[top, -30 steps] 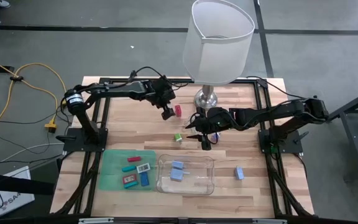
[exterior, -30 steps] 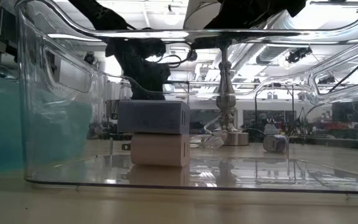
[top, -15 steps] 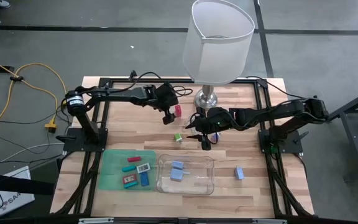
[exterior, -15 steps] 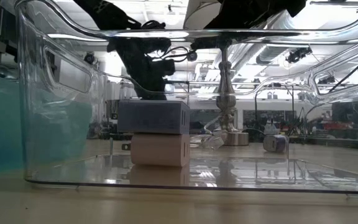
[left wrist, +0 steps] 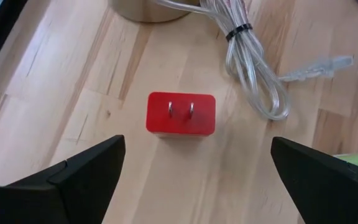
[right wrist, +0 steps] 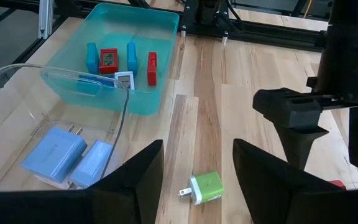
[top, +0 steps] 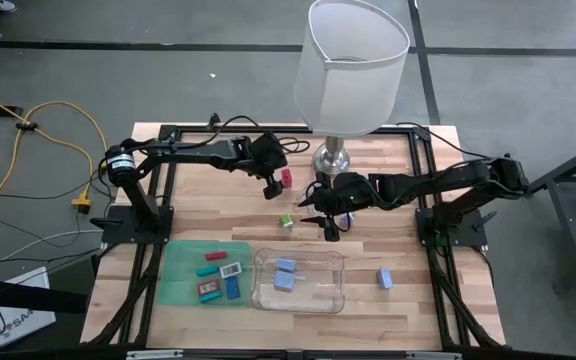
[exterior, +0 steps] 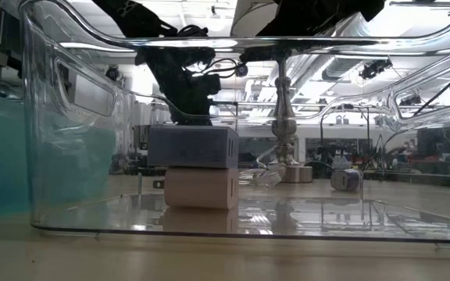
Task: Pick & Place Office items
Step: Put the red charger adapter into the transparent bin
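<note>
Since a second ago the left claw (top: 269, 186) has slid toward three o'clock on the worktop (top: 208, 215) and now hangs right over the red plug (top: 287, 177), with nothing else shifted; judged by where things lie, the sorting is partly done: several small pieces in blue, red and white sit in the teal tray (top: 180, 272) at about seven o'clock, and two blue adapters (top: 286, 274) rest in the clear tray (top: 333, 295) at six o'clock; left loose are the red plug beside the lamp base (top: 332, 157) near twelve o'clock, the green plug (top: 286, 221) at the centre, and a blue block (top: 384, 278) at about four o'clock; the left claw stands wide open and empty, its fingers straddling the red plug, which lies prongs-up on the wood in the left wrist view; the right claw (top: 330, 230) hovers just beside the green plug, jaws apart, holding nothing.
</note>
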`<move>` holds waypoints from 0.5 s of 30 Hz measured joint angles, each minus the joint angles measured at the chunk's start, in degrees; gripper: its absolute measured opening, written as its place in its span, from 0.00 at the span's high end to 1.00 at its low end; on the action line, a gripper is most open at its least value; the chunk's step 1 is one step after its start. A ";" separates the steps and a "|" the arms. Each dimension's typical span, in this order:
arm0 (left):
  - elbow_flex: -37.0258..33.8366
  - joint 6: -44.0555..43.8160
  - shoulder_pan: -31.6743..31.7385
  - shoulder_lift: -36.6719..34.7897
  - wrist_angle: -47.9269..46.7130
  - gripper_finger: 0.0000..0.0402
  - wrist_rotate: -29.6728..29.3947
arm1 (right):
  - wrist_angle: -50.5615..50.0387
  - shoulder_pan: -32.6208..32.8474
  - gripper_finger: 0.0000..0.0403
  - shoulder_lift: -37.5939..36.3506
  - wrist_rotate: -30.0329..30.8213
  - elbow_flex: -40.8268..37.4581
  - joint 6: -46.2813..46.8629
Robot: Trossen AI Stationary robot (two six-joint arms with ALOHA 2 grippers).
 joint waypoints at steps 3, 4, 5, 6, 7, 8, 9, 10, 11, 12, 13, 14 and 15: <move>0.00 -0.03 0.00 0.00 -0.04 0.02 0.00 | 0.00 0.00 0.55 0.00 0.02 0.00 0.02; 0.00 -0.25 0.00 0.00 -0.07 0.02 0.02 | 0.00 0.00 0.55 0.00 0.00 0.00 0.01; 0.00 -0.50 0.00 0.00 -0.11 0.02 0.01 | 0.00 0.00 0.55 0.00 0.02 0.00 0.01; 0.00 -0.52 0.00 0.00 -0.13 0.02 0.02 | 0.00 0.00 0.55 0.00 0.00 0.00 0.00; 0.00 -0.55 0.00 0.00 -0.11 0.02 0.02 | 0.00 0.00 0.55 0.00 0.02 0.00 0.02; 0.00 -0.69 0.00 0.00 -0.15 0.02 0.02 | 0.00 0.00 0.55 0.00 0.02 0.00 0.00; 0.00 -0.72 0.00 0.00 -0.31 0.02 0.02 | 0.00 0.00 0.55 0.00 0.02 0.00 0.00; -0.02 -0.67 0.00 0.10 -0.39 0.02 0.02 | 0.00 0.00 0.55 0.00 0.02 0.00 0.02; -0.02 -0.04 0.00 0.29 -0.40 0.02 0.13 | 0.00 0.00 0.55 0.00 0.01 0.00 0.02; -0.03 0.85 0.00 0.43 -0.78 0.02 0.45 | 0.00 0.00 0.55 0.00 0.00 0.00 0.01; -0.14 1.94 0.00 0.48 -1.45 0.02 0.96 | -0.01 0.00 0.55 0.00 0.00 0.00 0.01; -0.15 3.22 0.00 0.49 -1.83 0.02 1.32 | 0.00 0.00 0.55 0.00 0.02 0.00 0.00; -0.15 4.67 0.00 0.66 -1.60 0.02 1.42 | 0.00 0.00 0.55 0.00 0.02 0.00 0.02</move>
